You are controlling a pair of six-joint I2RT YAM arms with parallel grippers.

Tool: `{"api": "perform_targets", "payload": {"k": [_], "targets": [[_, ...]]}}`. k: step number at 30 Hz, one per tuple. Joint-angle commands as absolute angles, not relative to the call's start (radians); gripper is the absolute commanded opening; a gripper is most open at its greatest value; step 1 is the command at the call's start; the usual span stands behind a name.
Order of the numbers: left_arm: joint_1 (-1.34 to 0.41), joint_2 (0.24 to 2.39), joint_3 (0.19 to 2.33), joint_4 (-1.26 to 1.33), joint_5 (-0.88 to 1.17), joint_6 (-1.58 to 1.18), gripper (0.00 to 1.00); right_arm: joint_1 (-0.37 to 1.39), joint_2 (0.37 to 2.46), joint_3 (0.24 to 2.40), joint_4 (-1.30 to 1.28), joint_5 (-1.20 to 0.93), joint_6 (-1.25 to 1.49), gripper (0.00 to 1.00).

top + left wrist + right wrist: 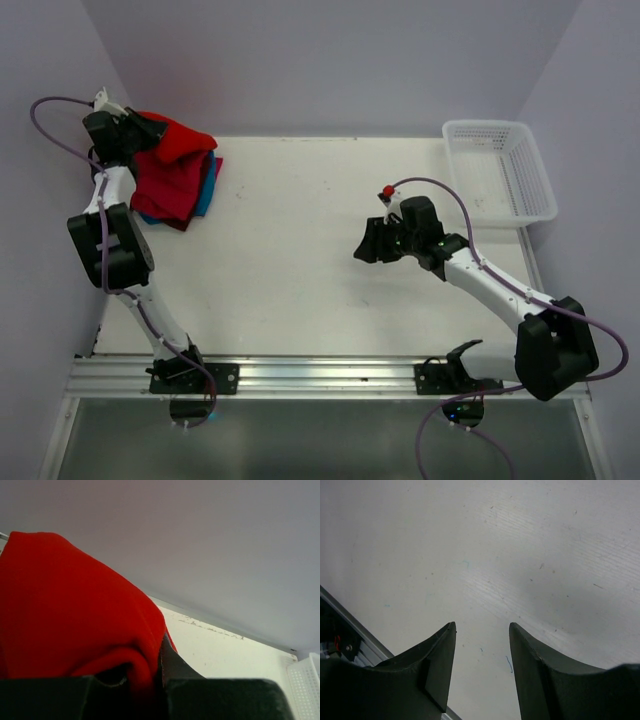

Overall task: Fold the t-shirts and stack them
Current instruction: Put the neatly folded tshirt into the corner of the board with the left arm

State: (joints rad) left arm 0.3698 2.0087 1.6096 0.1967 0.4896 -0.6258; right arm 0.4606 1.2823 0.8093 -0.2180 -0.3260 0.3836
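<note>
Red t-shirt (186, 141) bunched, long axis left-right | left hand (152, 130) pinching it | right hand (365, 246) parted, empty

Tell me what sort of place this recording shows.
Most likely a robot lab test cell: a bare white table boxed in by plain pale walls, a left arm and right arm bolted to a metal rail at its near edge, plus t-shirts and a mesh basket as props.
</note>
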Motion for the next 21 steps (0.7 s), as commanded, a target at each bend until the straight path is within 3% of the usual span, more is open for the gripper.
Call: {"api": "perform_targets", "payload": {"k": [1, 20, 21], "targets": [[0.359, 1.960, 1.625, 0.253, 0.491, -0.581, 0.00, 0.460, 1.272, 0.808, -0.215, -0.328, 0.368, 0.50], [0.449, 1.571, 1.131, 0.160, 0.157, -0.600, 0.00, 0.460, 1.193, 0.792, -0.192, -0.388, 0.385, 0.50], [0.451, 1.571, 1.128, 0.146, 0.146, -0.606, 0.11, 0.462, 1.190, 0.792, -0.192, -0.391, 0.385, 0.50]]}}
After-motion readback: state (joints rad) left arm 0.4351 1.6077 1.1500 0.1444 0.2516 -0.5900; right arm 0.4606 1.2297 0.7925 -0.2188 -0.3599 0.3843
